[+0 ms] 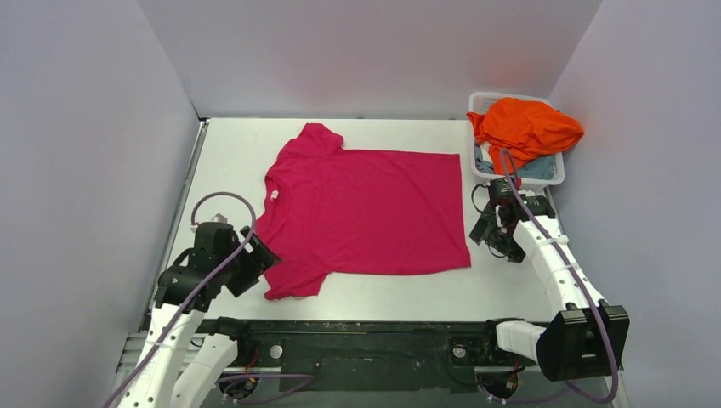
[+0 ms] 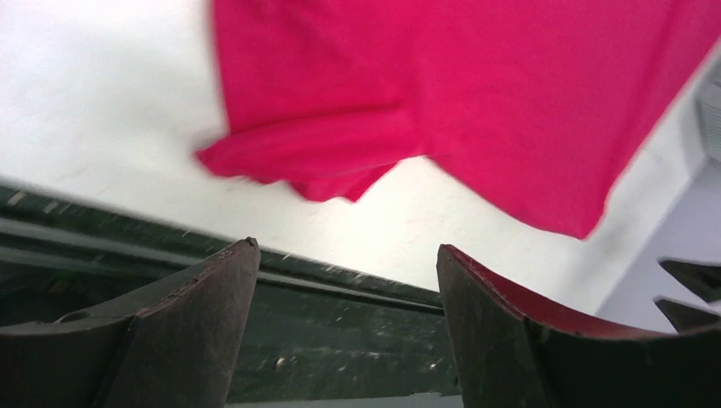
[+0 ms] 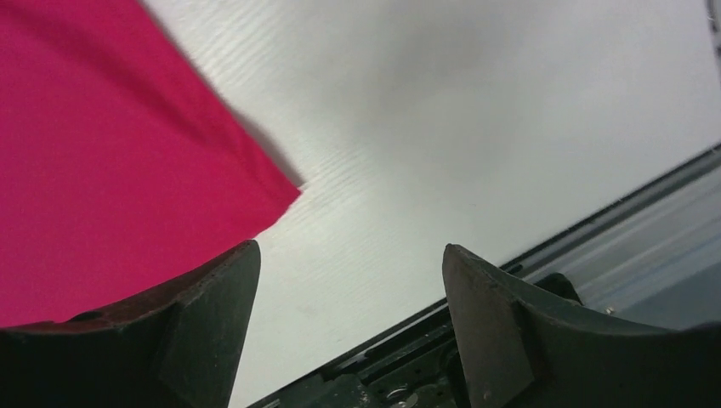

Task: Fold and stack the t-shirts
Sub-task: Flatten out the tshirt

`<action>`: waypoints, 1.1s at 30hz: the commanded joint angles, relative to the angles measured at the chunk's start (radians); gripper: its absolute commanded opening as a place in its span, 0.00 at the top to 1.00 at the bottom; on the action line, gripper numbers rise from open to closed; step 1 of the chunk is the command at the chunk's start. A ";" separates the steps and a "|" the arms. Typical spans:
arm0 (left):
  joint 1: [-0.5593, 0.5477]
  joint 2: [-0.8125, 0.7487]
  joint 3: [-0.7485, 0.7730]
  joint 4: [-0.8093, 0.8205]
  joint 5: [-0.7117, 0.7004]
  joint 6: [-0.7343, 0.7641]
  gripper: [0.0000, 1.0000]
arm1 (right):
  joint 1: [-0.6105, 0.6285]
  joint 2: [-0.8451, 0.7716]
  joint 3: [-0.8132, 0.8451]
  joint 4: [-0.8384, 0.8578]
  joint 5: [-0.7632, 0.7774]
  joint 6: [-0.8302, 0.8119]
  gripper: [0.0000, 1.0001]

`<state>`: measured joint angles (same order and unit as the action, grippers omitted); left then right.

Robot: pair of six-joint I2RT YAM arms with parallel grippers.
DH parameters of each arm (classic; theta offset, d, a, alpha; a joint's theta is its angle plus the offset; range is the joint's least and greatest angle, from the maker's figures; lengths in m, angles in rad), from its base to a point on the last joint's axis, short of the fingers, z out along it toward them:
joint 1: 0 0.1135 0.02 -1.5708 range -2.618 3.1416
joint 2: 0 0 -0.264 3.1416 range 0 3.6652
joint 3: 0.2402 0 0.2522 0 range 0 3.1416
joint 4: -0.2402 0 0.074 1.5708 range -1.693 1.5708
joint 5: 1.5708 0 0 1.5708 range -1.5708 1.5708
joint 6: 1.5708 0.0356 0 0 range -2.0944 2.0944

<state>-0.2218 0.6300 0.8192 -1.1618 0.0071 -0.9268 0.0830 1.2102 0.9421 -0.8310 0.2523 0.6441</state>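
The left claw (image 2: 347, 246) gapes empty by the near sleeve of the magenta t-shirt (image 1: 366, 212), and the right claw (image 3: 349, 246) gapes likewise by its hem corner, seemingly poised to pinch for folding. That shirt lies spread flat on the surface (image 1: 229, 153), ready.

Magenta-pink t-shirt (image 1: 366, 212) – orange t-shirt (image 1: 525, 126) – white lattice basket (image 1: 551, 177).

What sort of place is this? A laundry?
Probably a robot lab test cell, not a laundry: two arms bolted to a white table, plain grey walls boxing it in, one pink shirt laid flat beside a basket.
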 commanded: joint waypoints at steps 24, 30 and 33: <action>-0.037 0.752 -0.218 1.080 -0.011 0.181 0.10 | 0.013 0.237 -0.225 0.436 -0.275 0.026 0.68; -0.033 0.809 -0.216 1.062 -0.052 0.182 0.10 | 0.022 0.205 -0.179 0.317 -0.295 0.037 1.00; -0.033 0.804 -0.211 1.036 -0.082 0.185 0.10 | 0.030 0.147 -0.122 0.147 -0.260 0.064 1.00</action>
<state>-0.2638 1.3998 0.6113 -0.0834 0.0063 -0.7696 0.1009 1.4326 0.7349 -0.4496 -0.0414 0.6743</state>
